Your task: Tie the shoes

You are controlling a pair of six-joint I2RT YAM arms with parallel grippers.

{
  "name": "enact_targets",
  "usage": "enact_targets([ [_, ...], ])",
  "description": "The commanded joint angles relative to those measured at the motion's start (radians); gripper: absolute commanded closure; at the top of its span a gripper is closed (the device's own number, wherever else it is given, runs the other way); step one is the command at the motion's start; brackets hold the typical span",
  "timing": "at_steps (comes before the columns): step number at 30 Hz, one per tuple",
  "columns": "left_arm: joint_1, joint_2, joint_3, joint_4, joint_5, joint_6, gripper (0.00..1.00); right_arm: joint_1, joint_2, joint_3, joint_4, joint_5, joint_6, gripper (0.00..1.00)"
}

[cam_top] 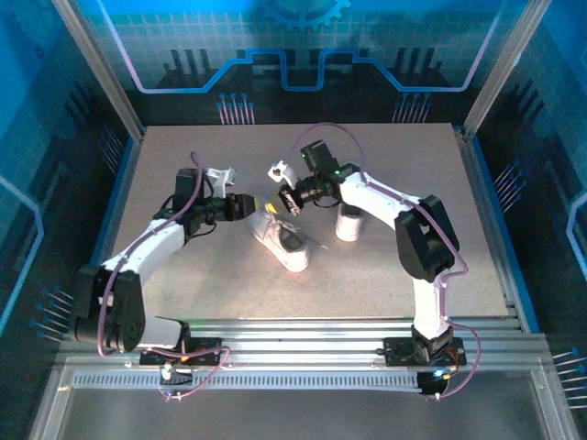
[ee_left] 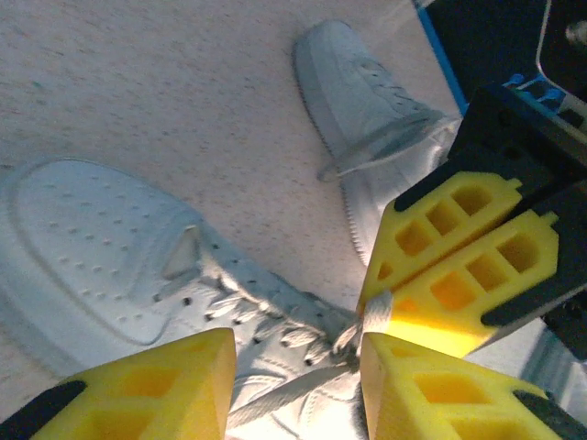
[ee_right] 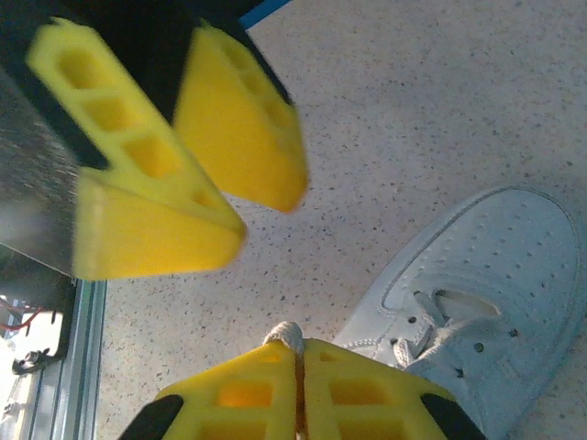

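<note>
Right end effector (ee_right: 296, 359): clamped on lace (ee_right: 284, 335) end of near shoe (cam_top: 286, 243)
Left end effector (ee_left: 298, 346): half-open, empty
Progress: no bow yet; far shoe (cam_top: 348, 223) waiting

No text, numbers or brand names I can actually read anywhere here. Closest thing to a sign is the blue gear emblem (cam_top: 310, 9) on the back wall (cam_top: 183, 46) (cut off at the top edge, circuit-style lines under it). No legible marks on the shoes (cam_top: 286, 243) either.
</note>
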Motion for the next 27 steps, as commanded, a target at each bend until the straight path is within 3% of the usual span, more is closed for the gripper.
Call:
enact_targets([
  [1,0.006,0.044,-0.011,0.151,0.159,-0.078,0.58,0.002,-0.045,-0.040,0.068,-0.054,-0.028,0.93],
  [7,0.004,0.112,-0.011,0.245,0.254,-0.119,0.60,-0.008,-0.039,-0.049,0.090,-0.080,-0.010,0.93],
  [16,-0.006,0.171,-0.034,0.341,0.312,-0.202,0.63,-0.016,-0.054,-0.094,0.169,-0.090,0.030,0.94],
  [20,-0.008,0.195,-0.034,0.366,0.348,-0.243,0.72,-0.018,-0.072,-0.130,0.203,-0.076,0.028,0.93],
  [25,-0.007,0.201,-0.033,0.342,0.380,-0.243,1.00,-0.020,-0.094,-0.172,0.231,-0.053,0.018,0.92],
  [27,-0.005,0.187,-0.032,0.310,0.371,-0.219,1.00,-0.023,-0.099,-0.172,0.216,-0.046,0.010,0.89],
])
